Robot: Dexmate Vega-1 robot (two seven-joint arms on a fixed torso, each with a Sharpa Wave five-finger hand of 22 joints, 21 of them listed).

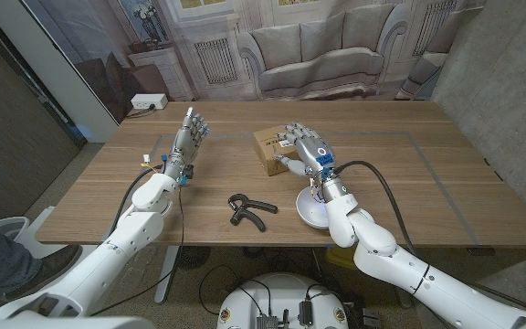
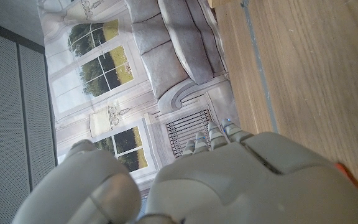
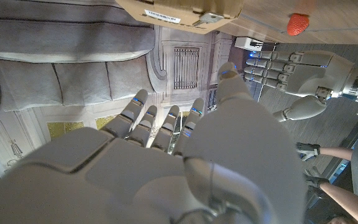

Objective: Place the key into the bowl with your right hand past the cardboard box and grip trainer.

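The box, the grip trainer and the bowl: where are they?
box (image 1: 269, 146), head view, bare left part of its top.
grip trainer (image 1: 245, 211), head view, one black handle.
bowl (image 1: 310, 211), head view, white left rim.

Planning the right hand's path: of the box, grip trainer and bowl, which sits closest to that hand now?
The cardboard box: the right hand is raised right beside it, fingers up. The white bowl lies back under the forearm; the black grip trainer is farther left.

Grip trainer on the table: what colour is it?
Black. The grip trainer shows best in the head view, lying on the wooden table.
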